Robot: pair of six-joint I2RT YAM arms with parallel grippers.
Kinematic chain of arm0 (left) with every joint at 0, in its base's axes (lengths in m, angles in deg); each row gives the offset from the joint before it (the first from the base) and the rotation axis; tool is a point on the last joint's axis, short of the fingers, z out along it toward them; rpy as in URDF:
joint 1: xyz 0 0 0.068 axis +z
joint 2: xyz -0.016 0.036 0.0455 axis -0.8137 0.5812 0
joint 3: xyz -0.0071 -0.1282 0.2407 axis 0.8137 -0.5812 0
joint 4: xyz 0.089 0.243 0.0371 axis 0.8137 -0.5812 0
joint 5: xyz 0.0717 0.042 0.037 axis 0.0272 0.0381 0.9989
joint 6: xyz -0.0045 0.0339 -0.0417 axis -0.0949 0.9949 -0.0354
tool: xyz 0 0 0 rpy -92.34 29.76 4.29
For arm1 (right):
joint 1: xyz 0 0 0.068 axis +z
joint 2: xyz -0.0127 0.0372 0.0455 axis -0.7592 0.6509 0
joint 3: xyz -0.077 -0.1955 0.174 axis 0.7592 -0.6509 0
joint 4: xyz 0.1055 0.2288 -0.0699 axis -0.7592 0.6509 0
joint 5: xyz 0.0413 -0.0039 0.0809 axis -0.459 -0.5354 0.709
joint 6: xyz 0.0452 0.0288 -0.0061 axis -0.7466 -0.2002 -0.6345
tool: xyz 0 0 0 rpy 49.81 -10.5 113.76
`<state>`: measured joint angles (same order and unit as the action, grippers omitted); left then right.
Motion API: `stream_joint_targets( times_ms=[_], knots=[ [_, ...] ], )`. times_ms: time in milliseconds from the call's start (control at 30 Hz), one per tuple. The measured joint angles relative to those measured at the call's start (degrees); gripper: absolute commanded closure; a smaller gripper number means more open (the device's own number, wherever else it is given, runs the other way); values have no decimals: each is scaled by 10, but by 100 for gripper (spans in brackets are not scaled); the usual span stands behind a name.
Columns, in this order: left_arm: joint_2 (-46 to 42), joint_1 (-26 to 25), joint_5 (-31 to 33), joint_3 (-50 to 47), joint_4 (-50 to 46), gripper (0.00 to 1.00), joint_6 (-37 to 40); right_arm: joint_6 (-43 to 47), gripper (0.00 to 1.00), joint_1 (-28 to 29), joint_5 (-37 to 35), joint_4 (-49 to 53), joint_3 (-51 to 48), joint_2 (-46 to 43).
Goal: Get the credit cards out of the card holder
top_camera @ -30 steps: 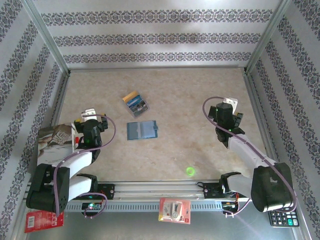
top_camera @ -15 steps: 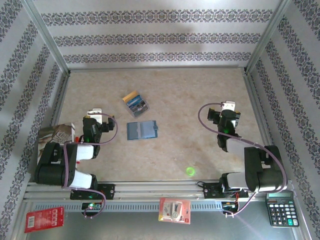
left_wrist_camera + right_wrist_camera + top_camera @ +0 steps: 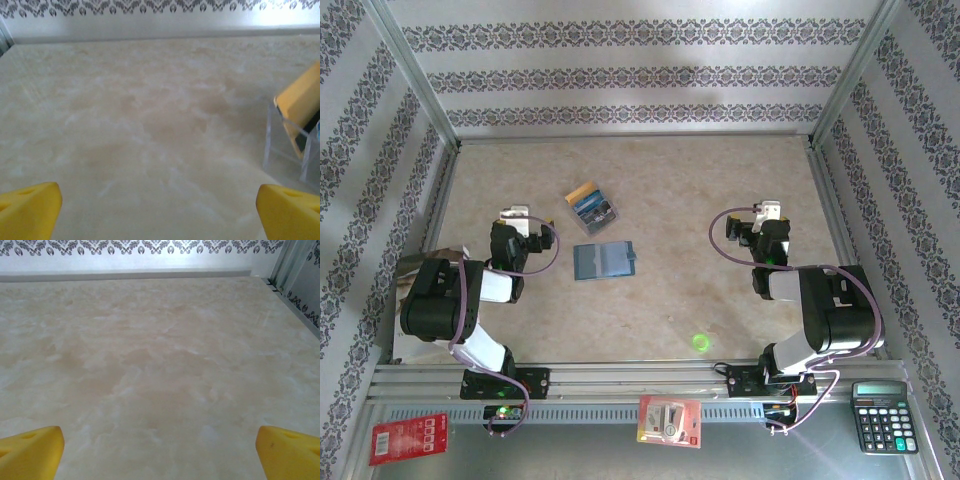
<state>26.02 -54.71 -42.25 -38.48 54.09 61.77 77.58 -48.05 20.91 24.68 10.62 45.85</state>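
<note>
The left gripper [image 3: 514, 214] is released, its yellow fingertips [image 3: 30, 205] spread wide over bare table [image 3: 700, 190]. The card holder [image 3: 605, 261] stands to its right, slightly ahead, with only open tabletop between them. The credit cards [image 3: 591, 205] sit in a small stack ahead and to the right of this claw, in the holder. Their orange edge shows at the right of the left wrist view, seemingly behind something clear. The right gripper [image 3: 772, 211] also gapes, with the holder well off to its left. A calculator [image 3: 883, 428] and red-and-white packets [image 3: 669, 421] lie behind the bases.
</note>
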Motion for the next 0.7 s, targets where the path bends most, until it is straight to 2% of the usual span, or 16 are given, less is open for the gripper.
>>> stream_joint_targets(
  times_ms=[700],
  knots=[
    [0,0,-11,2,-34,0,0,0,2,0,2,0,0,0]
  ],
)
